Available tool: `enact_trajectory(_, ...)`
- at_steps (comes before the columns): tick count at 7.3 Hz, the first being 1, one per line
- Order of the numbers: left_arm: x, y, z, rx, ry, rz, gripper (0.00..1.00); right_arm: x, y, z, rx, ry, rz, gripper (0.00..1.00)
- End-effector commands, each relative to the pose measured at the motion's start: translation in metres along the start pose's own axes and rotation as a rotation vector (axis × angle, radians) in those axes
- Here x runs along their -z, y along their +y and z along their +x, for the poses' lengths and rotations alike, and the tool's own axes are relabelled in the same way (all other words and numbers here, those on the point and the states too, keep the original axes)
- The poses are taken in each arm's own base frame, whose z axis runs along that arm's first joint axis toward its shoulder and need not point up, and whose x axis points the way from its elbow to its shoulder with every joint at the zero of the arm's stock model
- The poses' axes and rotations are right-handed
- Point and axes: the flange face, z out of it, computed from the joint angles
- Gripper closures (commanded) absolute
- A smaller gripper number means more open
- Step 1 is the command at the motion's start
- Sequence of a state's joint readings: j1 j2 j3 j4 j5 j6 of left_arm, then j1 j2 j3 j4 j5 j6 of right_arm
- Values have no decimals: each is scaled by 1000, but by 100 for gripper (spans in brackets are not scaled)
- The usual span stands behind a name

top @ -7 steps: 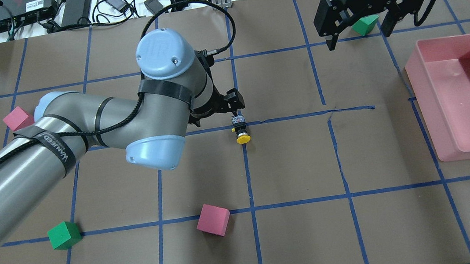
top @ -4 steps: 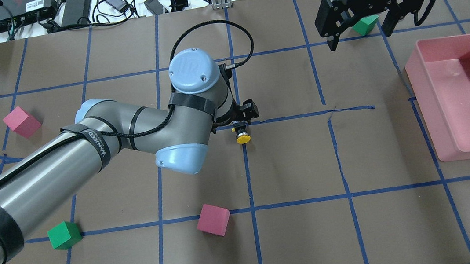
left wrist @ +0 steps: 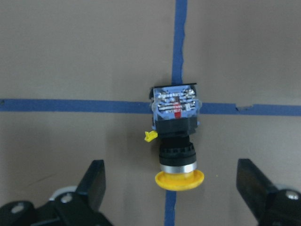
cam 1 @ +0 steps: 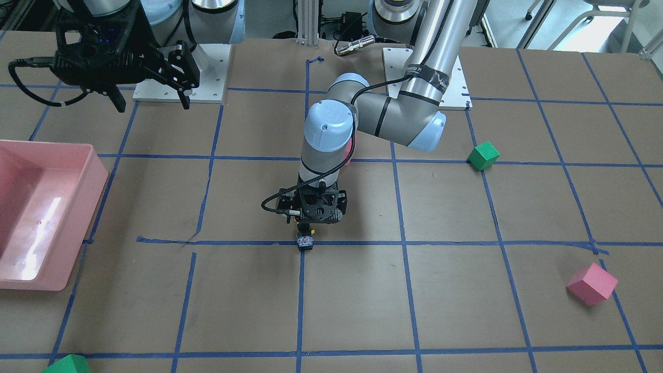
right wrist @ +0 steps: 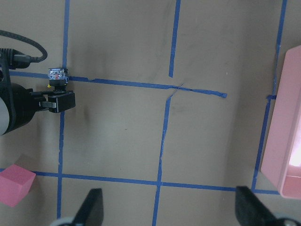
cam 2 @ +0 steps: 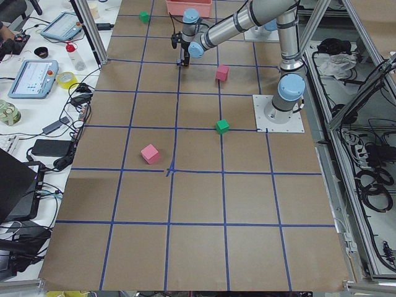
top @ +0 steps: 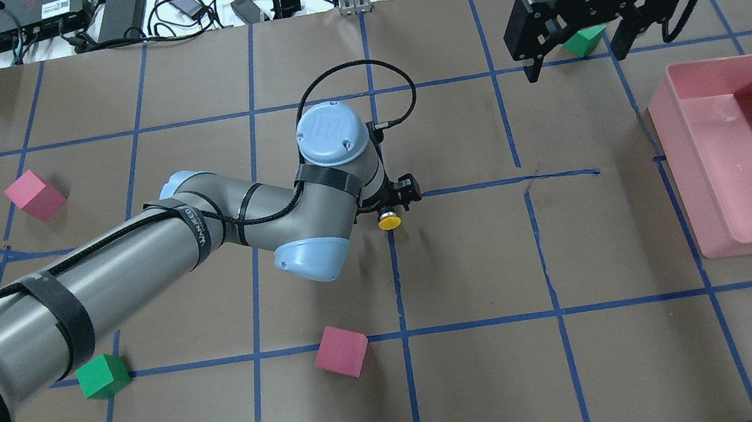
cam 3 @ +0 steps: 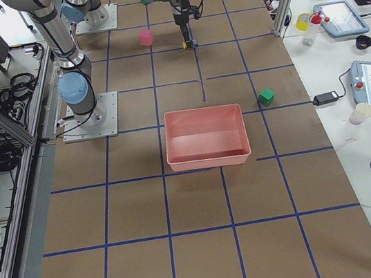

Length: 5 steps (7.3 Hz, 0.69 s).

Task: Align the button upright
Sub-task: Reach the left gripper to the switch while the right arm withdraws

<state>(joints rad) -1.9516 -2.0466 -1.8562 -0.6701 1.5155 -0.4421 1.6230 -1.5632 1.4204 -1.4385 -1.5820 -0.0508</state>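
Lying flat: button [left wrist: 176,136], long axis along tape [left wrist: 178,47], cap toward robot [cam 1: 399,116]; left gripper [left wrist: 171,188], right gripper [right wrist: 169,205] spread wide.

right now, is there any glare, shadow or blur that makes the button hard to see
Left wrist view: button sharp and evenly lit, only the jaws of the left gripper at the bottom edge look soft. Front-facing view: glare on the pink bin floor, shadow around the button. Overhead view: the left arm hides all but the yellow cap.
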Motion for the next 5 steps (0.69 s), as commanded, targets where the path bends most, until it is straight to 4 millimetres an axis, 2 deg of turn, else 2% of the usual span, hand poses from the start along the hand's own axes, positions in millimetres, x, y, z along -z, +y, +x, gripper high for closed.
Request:
enact_trajectory(1, -9, 1, 0, -1, -2, -12, 1, 0, 0, 0, 1, 3, -1, 0)
enact_trajectory(4, -9, 2, 4, -2, 37, -36, 56, -2, 1, 0, 1, 2, -9, 0)
enact_trajectory(5, -9, 3, 4, -6, 35, -38, 93, -2, 1, 0, 1, 4, -11, 0)
